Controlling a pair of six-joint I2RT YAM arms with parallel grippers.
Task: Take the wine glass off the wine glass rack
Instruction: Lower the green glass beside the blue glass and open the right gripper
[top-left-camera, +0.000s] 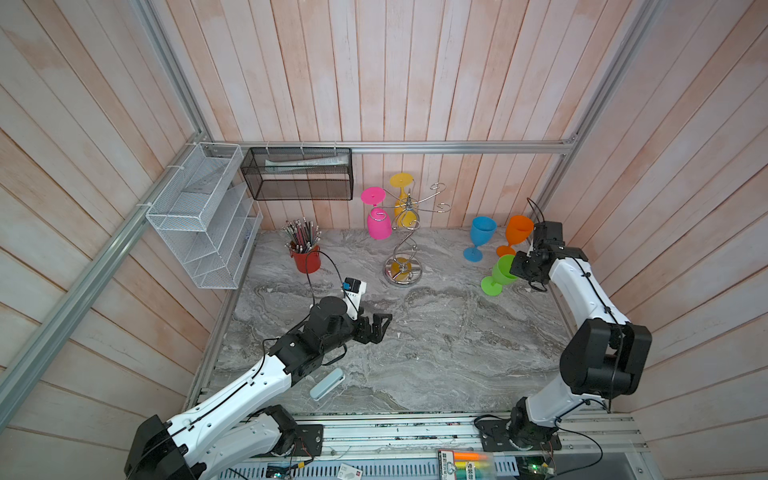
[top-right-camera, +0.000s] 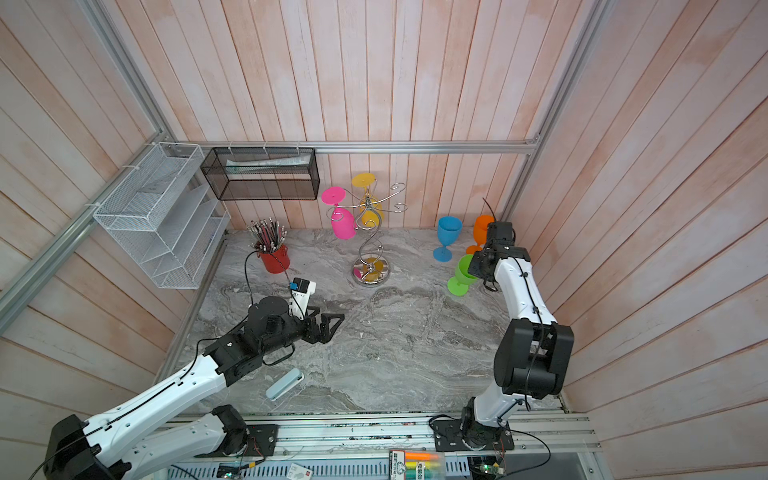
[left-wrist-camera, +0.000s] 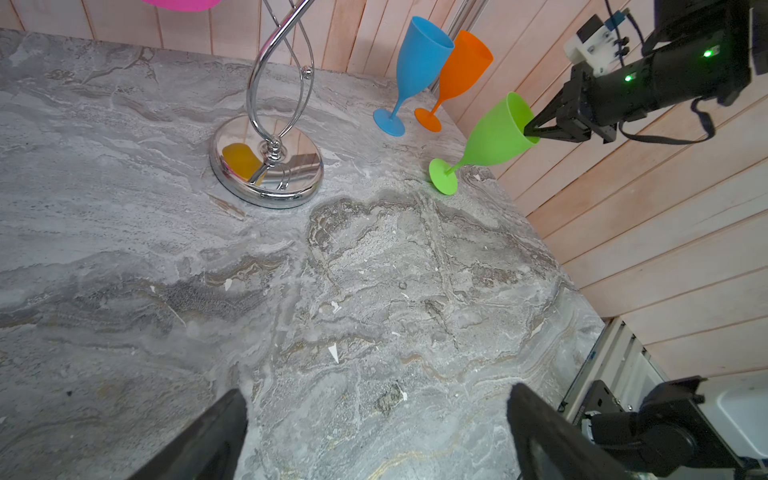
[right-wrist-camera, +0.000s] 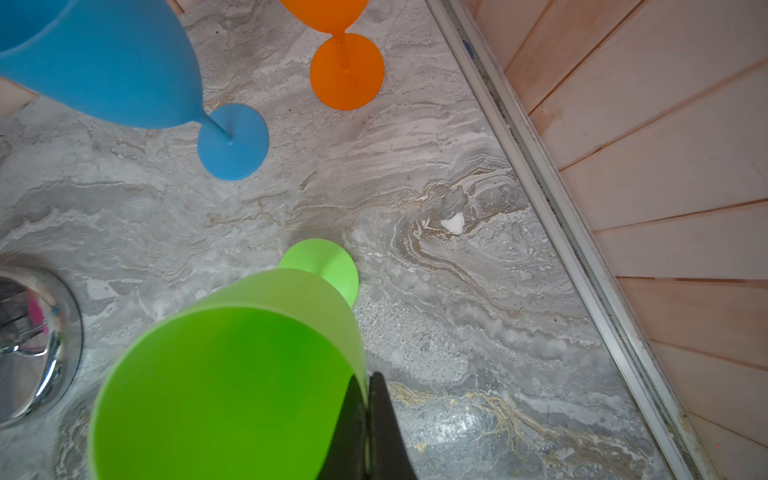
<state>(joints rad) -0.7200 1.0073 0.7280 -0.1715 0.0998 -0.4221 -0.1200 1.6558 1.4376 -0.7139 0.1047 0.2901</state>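
1. The left gripper (top-left-camera: 380, 327) is nearest. Its jaws are wide open above the gray table (top-left-camera: 436, 353), and it holds nothing.
2. The right gripper (right-wrist-camera: 368, 388) is pinched tight on the rim of the green wine glass (right-wrist-camera: 232, 374), one finger inside and one outside. The glass leans over, off the rack.
3. Just behind, a blue glass (top-left-camera: 482, 232) and an orange glass (top-left-camera: 518, 230) stand up.
4. By the back wall stands the wine glass rack (top-left-camera: 400, 272). A pink glass (top-left-camera: 379, 224) and a yellow glass (top-left-camera: 404, 217) hang upside down on it.
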